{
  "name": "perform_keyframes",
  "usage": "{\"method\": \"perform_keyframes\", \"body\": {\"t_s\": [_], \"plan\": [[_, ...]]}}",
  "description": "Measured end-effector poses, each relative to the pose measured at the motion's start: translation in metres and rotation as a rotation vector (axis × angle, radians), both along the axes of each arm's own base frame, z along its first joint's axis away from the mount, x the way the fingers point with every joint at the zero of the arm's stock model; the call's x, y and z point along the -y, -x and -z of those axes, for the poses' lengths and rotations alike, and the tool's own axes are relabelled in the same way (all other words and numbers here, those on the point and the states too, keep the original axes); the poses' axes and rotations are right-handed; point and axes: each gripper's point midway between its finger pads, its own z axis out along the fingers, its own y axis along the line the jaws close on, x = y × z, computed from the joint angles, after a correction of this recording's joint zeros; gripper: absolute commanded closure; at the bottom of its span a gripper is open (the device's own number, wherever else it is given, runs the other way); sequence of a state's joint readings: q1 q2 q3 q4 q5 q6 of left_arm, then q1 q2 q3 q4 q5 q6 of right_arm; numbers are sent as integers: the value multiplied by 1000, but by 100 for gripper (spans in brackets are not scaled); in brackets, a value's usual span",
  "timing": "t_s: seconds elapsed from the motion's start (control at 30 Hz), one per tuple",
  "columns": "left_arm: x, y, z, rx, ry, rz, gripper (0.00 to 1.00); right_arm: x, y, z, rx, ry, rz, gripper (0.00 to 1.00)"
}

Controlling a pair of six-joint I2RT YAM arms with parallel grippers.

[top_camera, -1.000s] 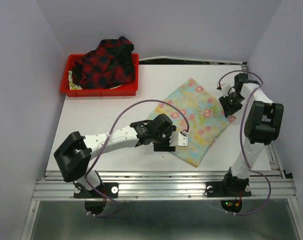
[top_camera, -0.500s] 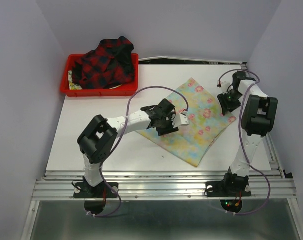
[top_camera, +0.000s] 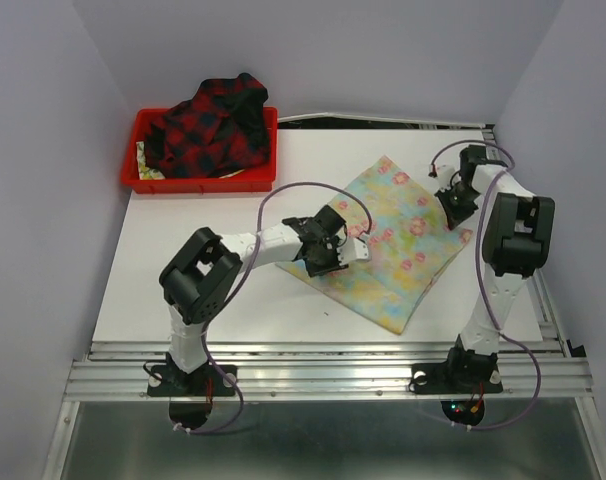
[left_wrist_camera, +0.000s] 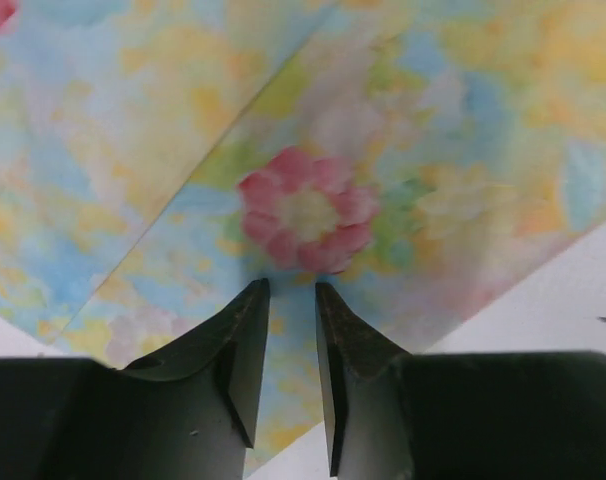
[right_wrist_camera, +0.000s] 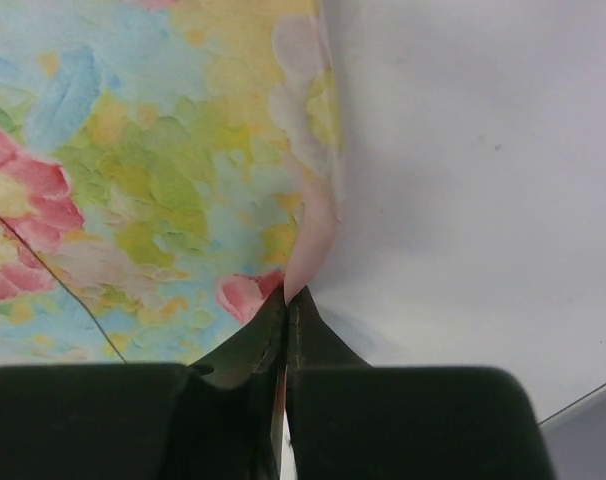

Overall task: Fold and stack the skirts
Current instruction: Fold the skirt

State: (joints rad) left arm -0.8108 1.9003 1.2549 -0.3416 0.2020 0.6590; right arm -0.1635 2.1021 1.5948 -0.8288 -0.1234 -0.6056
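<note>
The pastel yellow-and-blue flowered skirt (top_camera: pixel 398 240) lies spread flat on the white table, right of centre. My left gripper (top_camera: pixel 321 258) is low over the skirt's left edge; in the left wrist view (left_wrist_camera: pixel 291 288) its jaws stand a narrow gap apart, with flat cloth (left_wrist_camera: pixel 313 150) showing between them beside a pink flower. My right gripper (top_camera: pixel 453 208) is at the skirt's right corner; in the right wrist view (right_wrist_camera: pixel 288 293) it is shut on the skirt's raised edge (right_wrist_camera: pixel 308 240). The red-and-black plaid skirt (top_camera: pixel 211 125) lies bunched in the tray.
The red plastic tray (top_camera: pixel 198 183) stands at the back left, with a bit of pale cloth (top_camera: pixel 143 160) under the plaid skirt. Grey walls close in the left, back and right. A metal rail (top_camera: pixel 323 375) runs along the near edge.
My left gripper moved away from the near edge and down onto the skirt's left edge, its arm folding in. My right gripper shifted slightly towards the back at the skirt's right corner.
</note>
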Motion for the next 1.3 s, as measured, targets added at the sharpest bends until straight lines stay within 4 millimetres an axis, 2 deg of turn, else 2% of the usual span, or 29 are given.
{"method": "perform_keyframes", "body": {"t_s": [0.13,0.27,0.3,0.4,0.43,0.47,0.53,0.57,0.63,0.67,0.7,0.73,0.77,0.83,0.87,0.9,0.93,0.97,1.03,1.17,1.27,1.3], "plan": [[19,45,2,-32,-9,144,73,-16,-10,-1,28,29,-71,99],[31,80,4,-69,-22,253,72,-51,-27,-3,85,50,-204,99],[33,91,4,-87,-23,279,69,-57,-29,-3,94,53,-225,99],[34,114,2,-144,-26,332,60,-92,-32,-4,135,55,-335,99],[33,125,1,-178,-26,351,52,-103,-31,-5,143,45,-369,99],[31,134,-2,-209,-23,364,49,-111,-29,-5,145,36,-391,98],[30,148,-14,-260,4,384,44,-131,-24,-7,154,7,-452,95],[29,151,-28,-278,31,389,43,-141,-21,-8,162,-12,-481,94],[27,147,-51,-298,81,382,37,-153,-14,-13,173,-51,-520,85],[28,133,-73,-288,139,363,35,-158,-11,-18,183,-69,-533,75],[28,122,-87,-275,178,346,32,-163,-9,-27,204,-89,-549,57],[23,91,-111,-234,237,294,29,-166,-9,-33,220,-102,-549,53],[21,76,-122,-212,265,269,27,-168,-11,-38,240,-110,-558,49],[3,16,-149,-109,315,154,24,-172,-18,-49,279,-120,-557,48],[-4,-4,-156,-74,322,115,23,-172,-21,-52,290,-118,-559,48],[-18,-37,-163,-26,327,49,22,-172,-23,-53,297,-114,-557,48],[-25,-58,-167,4,327,9,22,-172,-25,-54,302,-109,-556,48],[-30,-72,-168,22,322,-16,21,-171,-26,-54,305,-105,-555,48],[-37,-114,-164,71,307,-77,21,-170,-29,-53,304,-95,-554,48],[-40,-178,-127,108,251,-146,21,-167,-33,-43,283,-77,-546,48],[-39,-207,-99,117,221,-168,23,-163,-35,-30,257,-68,-537,49],[-39,-211,-93,118,216,-168,23,-161,-35,-27,250,-67,-535,49]]}}
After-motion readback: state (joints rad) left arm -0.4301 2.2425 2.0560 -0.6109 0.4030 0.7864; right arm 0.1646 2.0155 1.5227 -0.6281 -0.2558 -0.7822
